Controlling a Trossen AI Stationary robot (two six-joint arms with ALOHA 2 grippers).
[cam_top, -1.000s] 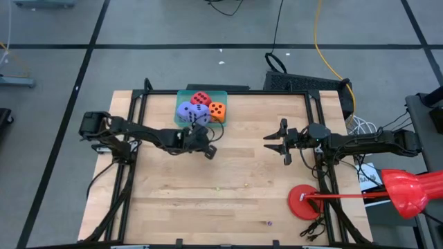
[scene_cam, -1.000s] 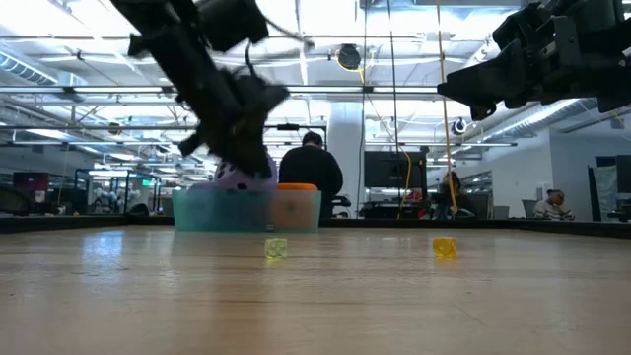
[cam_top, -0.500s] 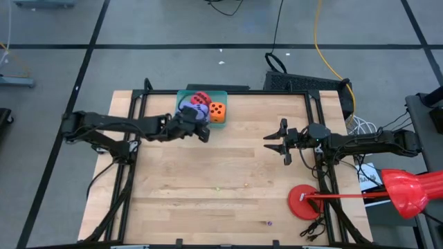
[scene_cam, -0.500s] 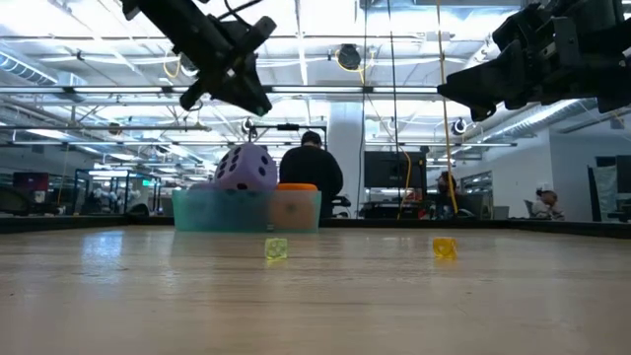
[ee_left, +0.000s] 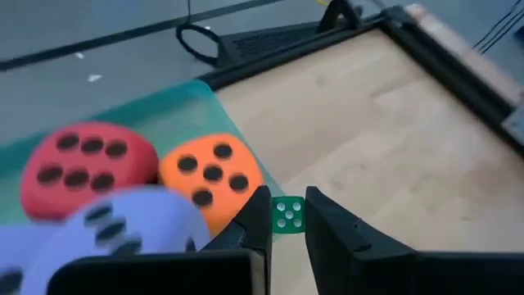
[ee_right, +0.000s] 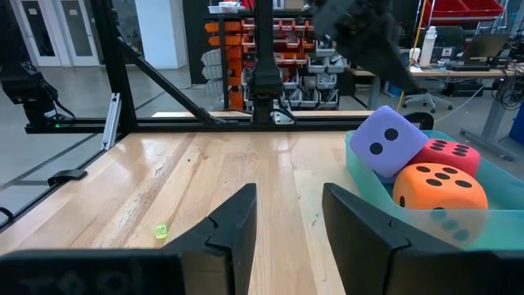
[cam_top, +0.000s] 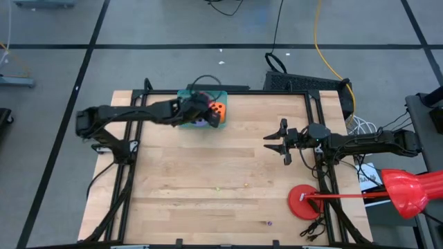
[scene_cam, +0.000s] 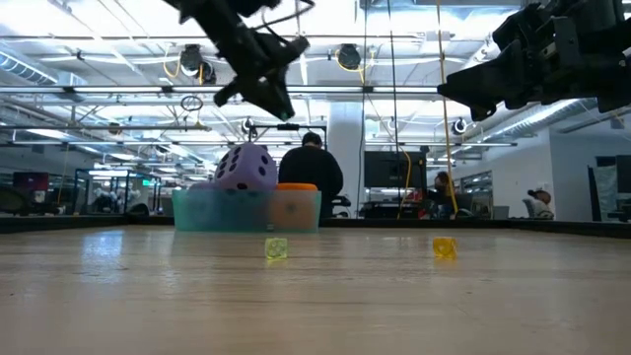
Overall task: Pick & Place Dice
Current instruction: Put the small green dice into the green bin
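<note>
Low view: pale wood tabletop (scene_cam: 315, 296), bright workshop behind; left hand (cam_top: 216, 119) pinching green die (ee_left: 287, 215), right hand (cam_top: 275, 146) parted, empty.

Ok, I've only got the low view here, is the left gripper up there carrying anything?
Observer: Yes. The left wrist view shows the left gripper shut on a small green die.
Operator: And what is it above?
Observer: From the high view, it is above the right edge of the tray, beside the orange die.
Operator: Is the right gripper doing anything?
Observer: No. The right gripper hangs open and empty over the table's right side.
</note>
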